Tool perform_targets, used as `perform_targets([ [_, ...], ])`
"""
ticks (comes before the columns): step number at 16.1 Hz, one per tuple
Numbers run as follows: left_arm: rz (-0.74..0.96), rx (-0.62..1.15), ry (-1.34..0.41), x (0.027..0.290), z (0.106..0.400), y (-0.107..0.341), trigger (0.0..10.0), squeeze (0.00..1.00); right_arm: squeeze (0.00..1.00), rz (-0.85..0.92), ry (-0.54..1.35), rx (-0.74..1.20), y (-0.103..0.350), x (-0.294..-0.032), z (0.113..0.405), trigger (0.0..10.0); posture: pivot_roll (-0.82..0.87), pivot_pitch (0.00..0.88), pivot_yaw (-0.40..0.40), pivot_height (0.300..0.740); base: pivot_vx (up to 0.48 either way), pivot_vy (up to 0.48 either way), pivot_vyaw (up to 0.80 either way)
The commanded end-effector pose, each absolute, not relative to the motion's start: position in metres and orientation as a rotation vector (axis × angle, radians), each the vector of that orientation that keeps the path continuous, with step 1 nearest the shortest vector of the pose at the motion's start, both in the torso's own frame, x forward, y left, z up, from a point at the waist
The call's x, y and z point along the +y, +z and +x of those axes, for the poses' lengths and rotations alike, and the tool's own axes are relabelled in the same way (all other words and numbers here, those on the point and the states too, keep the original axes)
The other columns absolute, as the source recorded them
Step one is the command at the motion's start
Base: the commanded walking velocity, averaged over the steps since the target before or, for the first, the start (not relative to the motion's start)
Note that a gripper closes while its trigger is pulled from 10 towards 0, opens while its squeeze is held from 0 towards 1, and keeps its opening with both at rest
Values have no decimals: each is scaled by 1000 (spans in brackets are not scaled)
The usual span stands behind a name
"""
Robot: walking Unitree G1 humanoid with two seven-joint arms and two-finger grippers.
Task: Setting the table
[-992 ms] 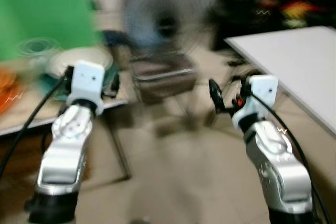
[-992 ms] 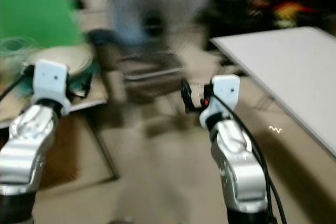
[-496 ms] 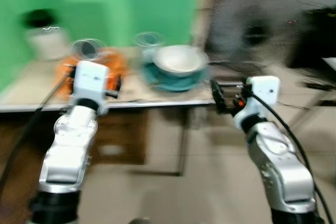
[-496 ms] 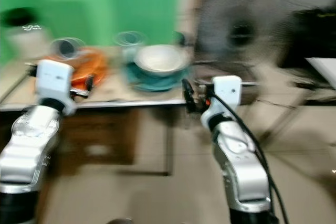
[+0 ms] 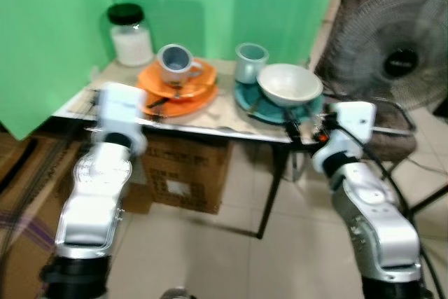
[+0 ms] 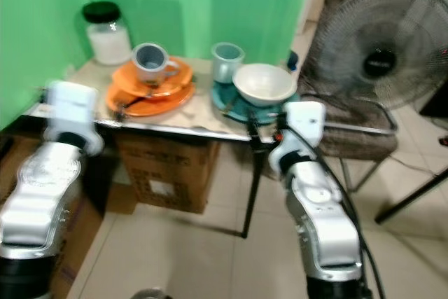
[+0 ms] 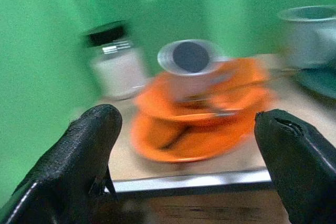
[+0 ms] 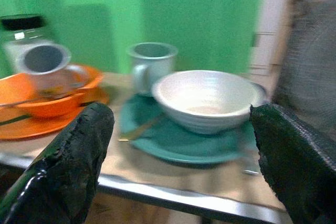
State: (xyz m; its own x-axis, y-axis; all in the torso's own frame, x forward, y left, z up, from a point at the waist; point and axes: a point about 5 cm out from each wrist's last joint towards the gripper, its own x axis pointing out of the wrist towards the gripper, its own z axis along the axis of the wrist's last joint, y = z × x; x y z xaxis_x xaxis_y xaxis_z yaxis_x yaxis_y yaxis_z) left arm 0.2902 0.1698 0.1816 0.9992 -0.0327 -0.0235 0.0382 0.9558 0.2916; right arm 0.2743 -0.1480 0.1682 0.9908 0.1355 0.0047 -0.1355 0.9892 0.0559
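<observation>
Before the desk (image 5: 210, 122) you hold both tools, left tool (image 7: 189, 145) and right tool (image 8: 178, 156), spread open and empty, short of the white bowl (image 8: 207, 98).

White bowl (image 8: 207, 99) on teal plate (image 8: 181, 142), mug (image 8: 150, 65) behind

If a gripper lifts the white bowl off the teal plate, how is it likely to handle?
The white bowl looks like glazed ceramic, so probably stiff, fragile and somewhat slippery. Its thick wall suggests moderate weight. It rests loose on the teal plate, so a push would likely slide it.
</observation>
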Motion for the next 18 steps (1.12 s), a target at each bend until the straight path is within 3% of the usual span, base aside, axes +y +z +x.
perform_targets([
  [1, 291, 34, -16, 175, 288, 182, 10000, 0, 0, 67, 146, -3, 171, -145, 276, 10000, 72, 0, -23, 740, 0, 0, 0],
  [5, 273, 98, -19, 185, 284, 172, 10000, 0, 0, 115, 166, 5, 168, -134, 275, 10000, 78, 0, 36, 740, 0, 0, 0],
  [8, 363, 0, -112, 167, 283, 179, 10000, 0, 0, 154, 119, 71, 148, -139, 267, 10000, 68, 0, 60, 740, 0, 0, 0],
  [12, 308, 0, -172, 156, 281, 176, 10000, 8, 0, 127, 87, 66, 149, -148, 265, 10000, 51, 0, 50, 740, 0, 0, 0],
  [15, 293, 0, -158, 157, 279, 173, 10000, 165, 0, 109, 63, 80, 146, -154, 263, 10000, 54, 0, 27, 740, 0, 0, 0],
  [18, 281, -1, -141, 161, 277, 173, 10000, 165, 0, 87, 100, 51, 151, -149, 262, 10000, 65, 0, 10, 740, 0, 0, 0],
])
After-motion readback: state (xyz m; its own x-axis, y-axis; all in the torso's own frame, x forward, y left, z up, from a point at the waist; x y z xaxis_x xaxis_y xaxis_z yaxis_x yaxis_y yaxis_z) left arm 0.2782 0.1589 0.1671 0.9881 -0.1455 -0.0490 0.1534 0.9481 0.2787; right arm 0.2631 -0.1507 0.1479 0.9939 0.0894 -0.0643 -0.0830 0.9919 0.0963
